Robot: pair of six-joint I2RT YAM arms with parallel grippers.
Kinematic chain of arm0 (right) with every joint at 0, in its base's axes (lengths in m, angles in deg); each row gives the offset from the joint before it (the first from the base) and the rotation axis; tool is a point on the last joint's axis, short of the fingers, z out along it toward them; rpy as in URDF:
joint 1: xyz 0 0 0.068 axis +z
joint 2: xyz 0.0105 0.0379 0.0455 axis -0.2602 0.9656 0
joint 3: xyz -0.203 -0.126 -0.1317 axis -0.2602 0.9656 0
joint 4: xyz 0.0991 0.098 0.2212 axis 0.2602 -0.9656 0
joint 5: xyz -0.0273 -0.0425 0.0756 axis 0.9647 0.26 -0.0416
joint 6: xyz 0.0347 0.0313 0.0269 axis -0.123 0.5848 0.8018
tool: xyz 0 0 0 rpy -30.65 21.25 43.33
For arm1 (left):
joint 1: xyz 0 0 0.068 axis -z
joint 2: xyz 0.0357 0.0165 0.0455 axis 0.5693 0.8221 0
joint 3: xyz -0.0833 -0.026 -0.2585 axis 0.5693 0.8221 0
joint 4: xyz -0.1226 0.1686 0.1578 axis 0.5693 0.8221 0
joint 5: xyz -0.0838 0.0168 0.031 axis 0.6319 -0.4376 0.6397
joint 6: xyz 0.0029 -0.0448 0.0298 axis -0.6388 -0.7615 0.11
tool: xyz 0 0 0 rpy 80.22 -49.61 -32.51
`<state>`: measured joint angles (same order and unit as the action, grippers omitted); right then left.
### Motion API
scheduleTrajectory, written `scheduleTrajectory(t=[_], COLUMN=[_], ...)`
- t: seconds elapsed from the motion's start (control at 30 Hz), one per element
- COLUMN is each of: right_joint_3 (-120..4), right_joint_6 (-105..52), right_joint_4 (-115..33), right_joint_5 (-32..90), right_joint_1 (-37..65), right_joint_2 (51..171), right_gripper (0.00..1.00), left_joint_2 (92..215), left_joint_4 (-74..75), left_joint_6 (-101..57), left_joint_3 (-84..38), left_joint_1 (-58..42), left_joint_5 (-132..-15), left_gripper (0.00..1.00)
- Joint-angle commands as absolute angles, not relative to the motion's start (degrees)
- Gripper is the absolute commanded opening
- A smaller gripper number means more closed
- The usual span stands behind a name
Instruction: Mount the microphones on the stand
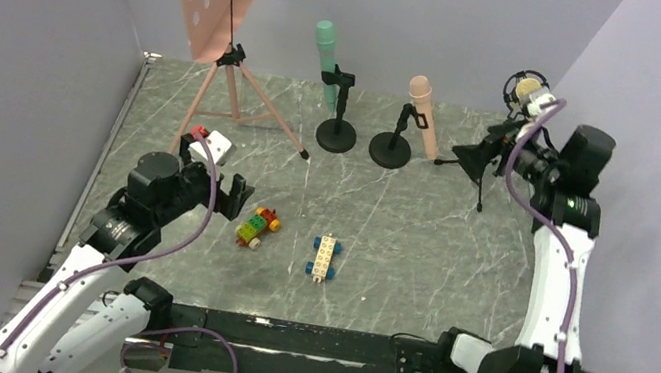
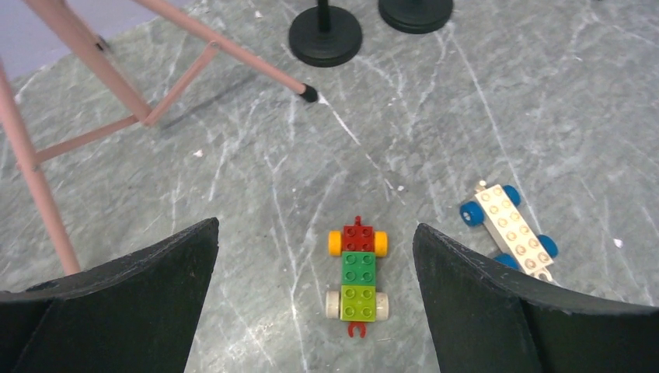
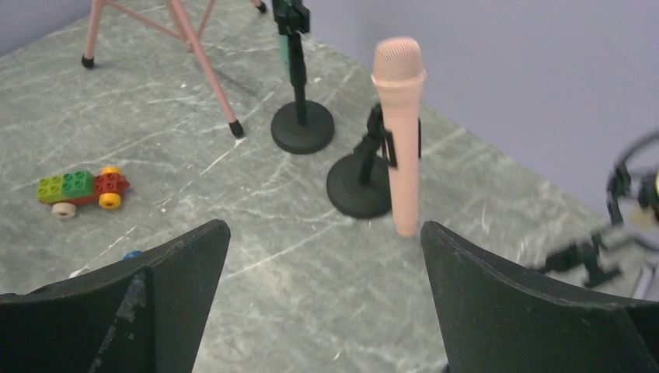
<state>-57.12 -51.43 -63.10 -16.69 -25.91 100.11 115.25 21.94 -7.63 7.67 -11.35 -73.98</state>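
Top external view, read left to right: the left gripper [image 2: 315, 233] is held with its black fingers spread and empty over a red-green-lime toy-brick car [image 2: 358, 270], well apart from every stand. The mint green stick microphone [image 1: 327, 59] is clipped nearly upright on a black round-based stand [image 1: 336, 134]. The salmon pink microphone [image 3: 399, 132] is clipped likewise beside it, directly ahead of the right gripper [image 3: 325, 233], which is also spread, empty, and on the nearer arm. The pale tan-yellow microphone [image 1: 528, 89] appears cradled in a ring mount farthest right.

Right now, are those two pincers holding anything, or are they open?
Left pincer: open, holding nothing.
Right pincer: open, holding nothing.
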Motion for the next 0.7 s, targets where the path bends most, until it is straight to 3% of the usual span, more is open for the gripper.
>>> scheduleTrajectory(t=[0.0,0.23,0.4,0.67], right_joint_3=[-49.53,-39.46,-35.24,-31.0], right_joint_6=[-40.64,-35.4,-33.43,-36.07], right_joint_4=[-62.15,-63.68,-61.64,-59.79], right_joint_5=[-12.68,7.27,8.35,7.44], right_joint_1=[-29.44,-29.74,-29.78,-30.76], right_joint_2=[91.01,78.39,74.64,72.31], right_gripper=[1.0,1.0,1.0,1.0], left_joint_2=[113.71,111.1,110.3,107.66], left_joint_4=[22.74,25.14,25.76,25.81], left_joint_6=[-9.55,-13.22,-16.69,-13.41], left_joint_3=[4.63,5.54,7.04,8.49], left_joint_1=[-11.81,-17.52,-23.34,-23.71], left_joint_5=[-81.41,-81.59,-84.17,-83.48], left_gripper=[0.99,0.99,0.99,0.99])
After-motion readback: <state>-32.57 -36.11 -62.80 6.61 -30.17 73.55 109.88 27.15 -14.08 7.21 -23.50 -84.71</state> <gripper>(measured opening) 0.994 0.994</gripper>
